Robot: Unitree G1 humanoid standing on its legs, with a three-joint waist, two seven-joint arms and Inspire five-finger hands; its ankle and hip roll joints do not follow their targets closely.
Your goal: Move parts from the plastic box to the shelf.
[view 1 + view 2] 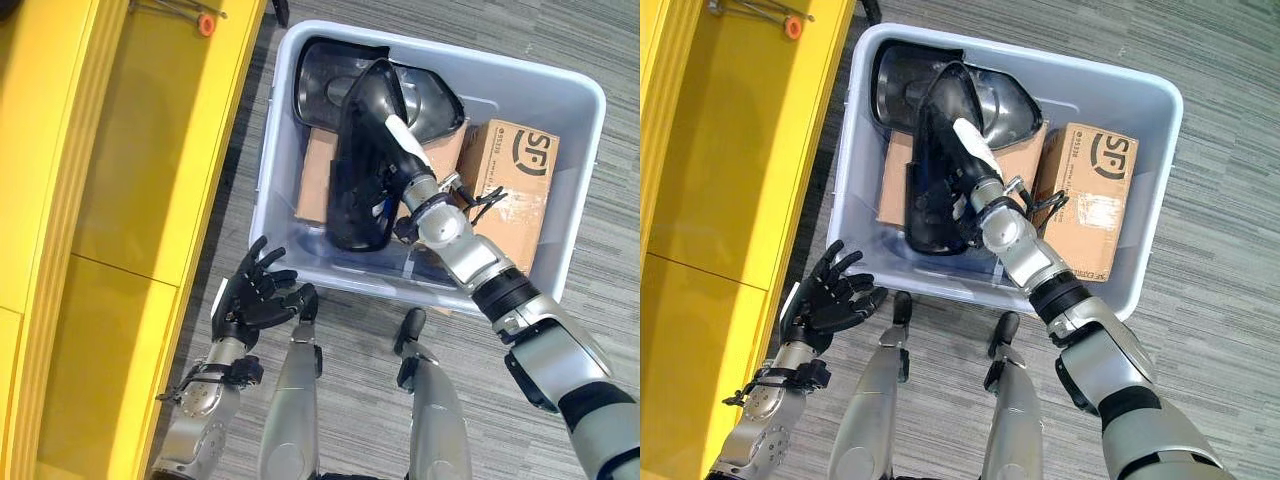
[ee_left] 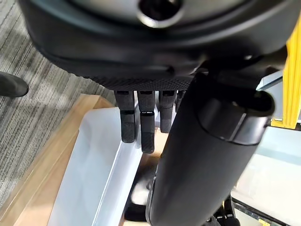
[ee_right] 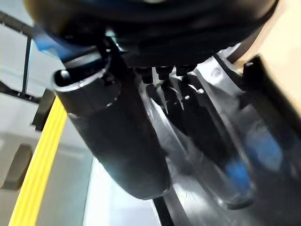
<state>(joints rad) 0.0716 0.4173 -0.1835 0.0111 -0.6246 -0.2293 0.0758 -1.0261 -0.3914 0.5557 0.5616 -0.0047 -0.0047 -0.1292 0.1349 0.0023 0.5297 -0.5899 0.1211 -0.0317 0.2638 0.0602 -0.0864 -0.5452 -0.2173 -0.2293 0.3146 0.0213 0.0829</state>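
**Right hand on long black moulded part, still inside bin**

Pale blue-grey plastic box (image 1: pixel 575 130) sits centre to upper right of the left eye view, on grey striped carpet (image 1: pixel 620 40). Yellow metal shelf (image 1: pixel 150 150) runs down the left side, just beside the box.

In the box: a long glossy black moulded plastic part (image 1: pixel 362 165) lying lengthwise at centre, a second dark curved shell-shaped part (image 1: pixel 320 80) behind it toward the top of the frame, a flat brown cardboard sheet (image 1: pixel 315 175) under them, and a brown cardboard carton (image 1: pixel 515 170) at the right.

Right hand (image 1: pixel 405 145) is against the long black part, white cover on the back of the hand. In the right wrist view the dark fingers (image 3: pixel 188 108) reach onto the part's inner surface, but the hand is open, not pinching

Left hand (image 1: pixel 255 295) hovers at lower left, outside the box near its front wall, fingers spread and holding nothing

Handling call:
- hollow thin-wall moulding, probably light and stiff
- glossy face looks slippery; a thumb-on-face pinch may slide
- long shape, so gripping mid-length should keep swing down; an edge or rim gives better purchase than the smooth face
- it leans on the shell part behind, so expect a snag on lift; free left hand could steady the lower end
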